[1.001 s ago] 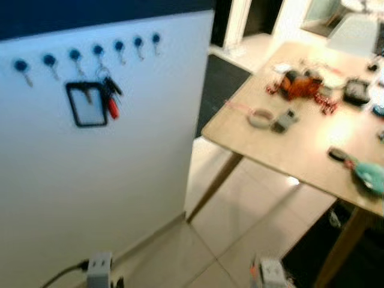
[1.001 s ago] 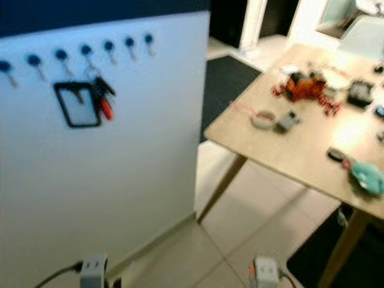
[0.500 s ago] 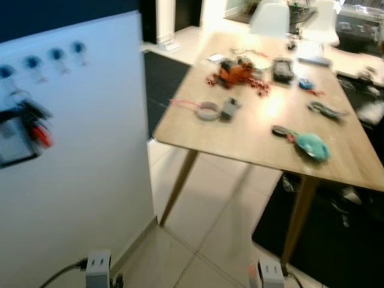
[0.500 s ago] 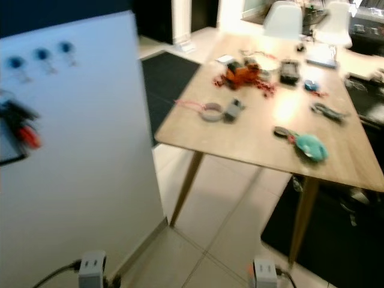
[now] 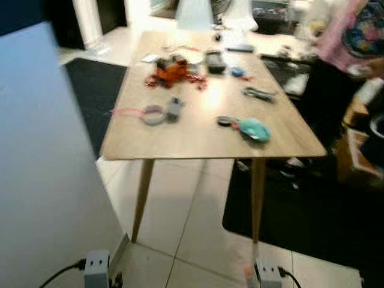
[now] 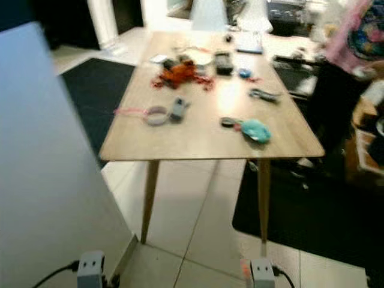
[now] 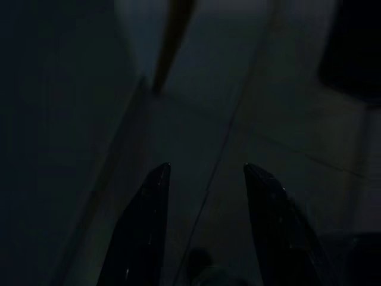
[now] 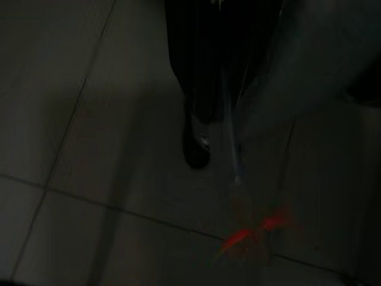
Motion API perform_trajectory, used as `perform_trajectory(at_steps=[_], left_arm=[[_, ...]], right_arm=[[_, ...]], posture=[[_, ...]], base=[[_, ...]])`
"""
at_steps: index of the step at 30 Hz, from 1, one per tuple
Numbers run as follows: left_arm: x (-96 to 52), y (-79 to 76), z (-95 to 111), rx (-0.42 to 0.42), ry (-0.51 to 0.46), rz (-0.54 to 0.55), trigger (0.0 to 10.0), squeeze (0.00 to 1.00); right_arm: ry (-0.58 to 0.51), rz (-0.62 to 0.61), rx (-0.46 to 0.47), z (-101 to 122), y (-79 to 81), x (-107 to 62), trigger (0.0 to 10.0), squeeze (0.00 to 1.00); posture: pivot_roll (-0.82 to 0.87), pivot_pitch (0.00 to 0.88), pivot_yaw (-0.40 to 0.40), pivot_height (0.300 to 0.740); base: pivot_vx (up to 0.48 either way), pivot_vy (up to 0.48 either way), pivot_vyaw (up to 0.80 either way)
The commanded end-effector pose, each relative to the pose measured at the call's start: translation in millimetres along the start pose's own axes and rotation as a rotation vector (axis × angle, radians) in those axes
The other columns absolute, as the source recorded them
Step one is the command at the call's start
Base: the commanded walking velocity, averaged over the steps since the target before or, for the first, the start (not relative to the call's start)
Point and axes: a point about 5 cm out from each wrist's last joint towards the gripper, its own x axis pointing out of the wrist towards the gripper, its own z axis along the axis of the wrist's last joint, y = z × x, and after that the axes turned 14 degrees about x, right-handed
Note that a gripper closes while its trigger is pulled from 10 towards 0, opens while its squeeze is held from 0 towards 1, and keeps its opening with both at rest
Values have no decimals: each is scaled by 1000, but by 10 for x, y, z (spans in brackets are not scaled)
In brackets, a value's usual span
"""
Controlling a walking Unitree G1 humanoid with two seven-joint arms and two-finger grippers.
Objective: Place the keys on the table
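Through my eyes, the table (image 5: 198,135) stands ahead across bare tiles; the picture is soft with blur. On the tabletop lie an orange-red tangle (image 5: 171,72), a teal lump (image 5: 253,129) and other small things I cannot name; the near edge between them is bare wood. A white panel (image 5: 42,150) stands close on my left; a dark rug (image 5: 300,204) lies under the table's right side, and a person (image 5: 354,36) stands by the far right corner.

At my left wrist all is dim; my left gripper (image 7: 202,179) hangs idle over the floor, its two fingers apart with nothing between them; a table leg (image 7: 172,42) slants above.

At my right wrist it is dimmer; my right gripper (image 8: 220,36) is a dark mass pointing at the floor tiles (image 8: 89,119), its fingers drawn together, and the keys (image 8: 196,149) dangle from them, a black piece and a blurred red tag (image 8: 250,235) lower down; I take it that I have them clamped.

I judge I am in the carrying step, with the keys in hand and not yet on the table. Next I must step up to the near edge, raise my right arm over the bare wood, lower it, and open my fingers; the person should be given room.
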Motion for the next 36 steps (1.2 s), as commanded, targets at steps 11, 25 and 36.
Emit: perform_trajectory(at_steps=[11,25,36], left_arm=[[-51,14,-59,-3,-4,44,10000,0],[-29,18,25,-49,-41,49,10000,0],[-28,11,53,-59,-55,45,10000,0]], right_arm=[[13,6,9,-22,-11,-5,10000,0],[18,3,7,-23,13,3,10000,0],[19,-2,9,-18,-39,-9,10000,0]], posture=[[31,75,10,740],[28,73,13,740],[30,74,13,740]], base=[[0,0,0],[23,0,0],[354,0,0]])
